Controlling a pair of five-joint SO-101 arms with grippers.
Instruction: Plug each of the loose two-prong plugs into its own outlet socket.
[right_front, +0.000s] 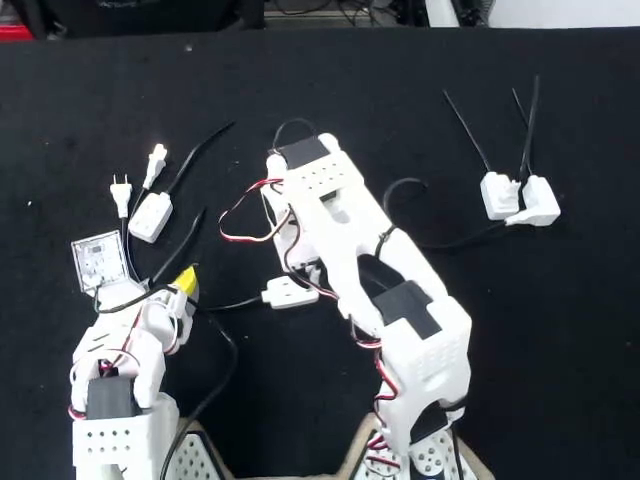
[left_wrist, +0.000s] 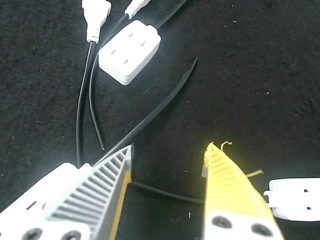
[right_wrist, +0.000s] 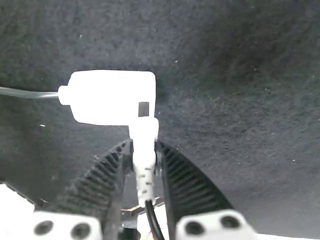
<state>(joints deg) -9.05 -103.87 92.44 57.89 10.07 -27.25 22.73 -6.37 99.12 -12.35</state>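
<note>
Black cloth (right_front: 90, 90) covers the table, with dim clutter beyond its far edge along the top of the high view. Near centre, under the folded right arm (right_front: 340, 230), the right gripper (right_wrist: 144, 148) is clamped narrow on a white plug (right_wrist: 144, 131). The plug's long axis points straight at the face of a white outlet socket (right_wrist: 112, 97). Its nose touches there beside a dark slot, though how deep the prongs sit cannot be told. Any push would likely run along that axis. At lower left, the left gripper (left_wrist: 169, 147) hangs part open and empty. A socket block (left_wrist: 129, 56) and loose plugs (left_wrist: 96, 20) lie ahead of it.
</note>
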